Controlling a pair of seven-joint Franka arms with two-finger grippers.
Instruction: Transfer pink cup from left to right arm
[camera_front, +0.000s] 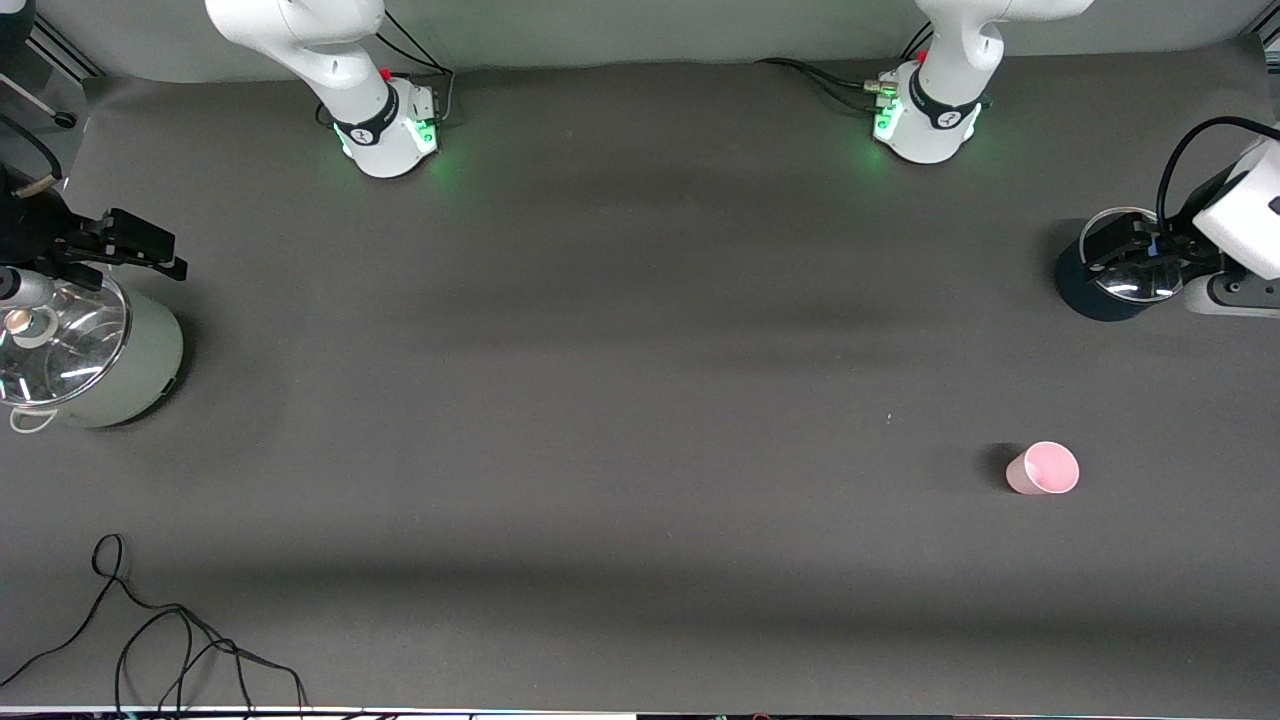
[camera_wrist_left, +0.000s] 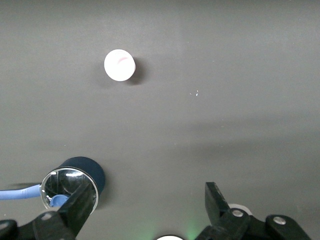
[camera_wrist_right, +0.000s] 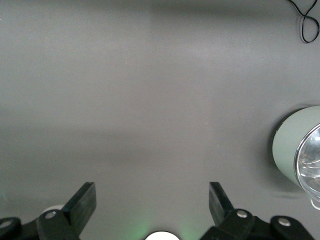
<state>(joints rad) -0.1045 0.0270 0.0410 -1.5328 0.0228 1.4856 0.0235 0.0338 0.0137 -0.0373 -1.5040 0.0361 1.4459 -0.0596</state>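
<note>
Item: pink cup (camera_front: 1043, 468), upright on worktop (camera_front: 640, 400) nr left-arm end; left claw (camera_front: 1130, 245) & right claw (camera_front: 125, 245) both spread, empty — left shd descend straddling rim w/o tipping.

Front camera high, facing both bases; wrist cameras look straight down past open jaws; pink cup (camera_front: 1043, 468) shared with left wrist view.

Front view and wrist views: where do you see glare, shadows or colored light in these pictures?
Front view: green light glows at both arm bases, bright glare sits on the glass lid of the pale green pot, and the pink cup casts a short dark shadow. Left wrist view: the cup looks almost white, its shadow beside it. Right wrist view: soft shadow bands cross the mat.
</note>
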